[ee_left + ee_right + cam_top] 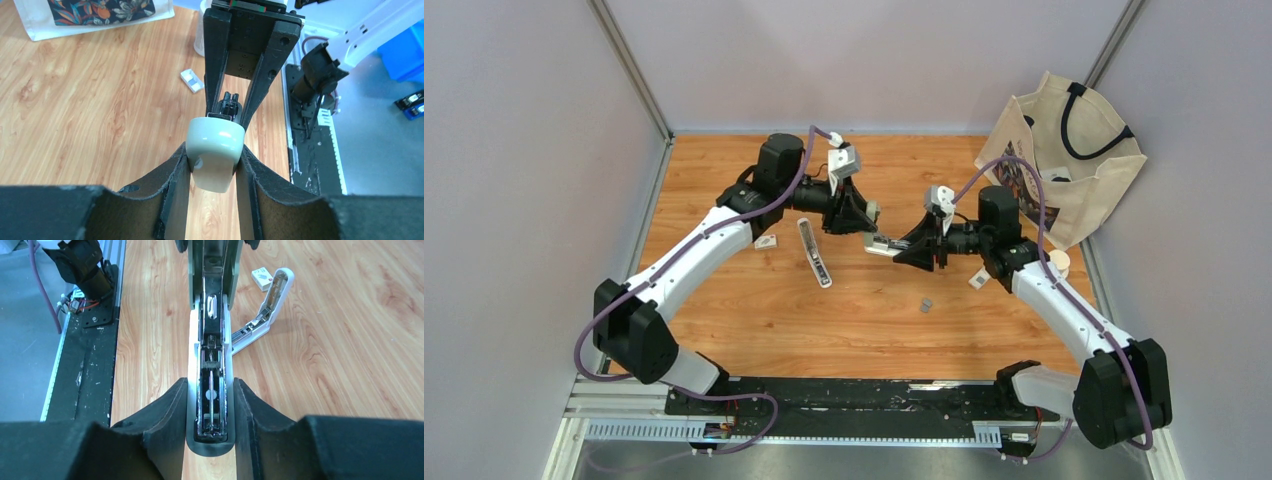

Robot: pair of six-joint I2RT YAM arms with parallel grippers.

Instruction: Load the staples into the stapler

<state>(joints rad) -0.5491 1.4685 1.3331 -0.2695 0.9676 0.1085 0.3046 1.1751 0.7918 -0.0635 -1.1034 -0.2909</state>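
A pale stapler (876, 232) is held in the air between both arms over the middle of the table. My left gripper (867, 214) is shut on its rounded pale-green top end (215, 150), its fingertips (182, 165) pressed against both sides. My right gripper (896, 246) is shut on the stapler's base (211, 440), whose open magazine channel (212, 390) faces the right wrist camera. The staples (925, 303), a tiny dark-grey strip, lie on the wood in front of the right gripper, apart from both grippers.
A second white stapler (814, 252) lies opened out on the table left of centre. Small white boxes (766, 241) (979, 279) sit near each arm. A cloth bag (1064, 160) and a white cylinder (1057, 262) stand at the right edge.
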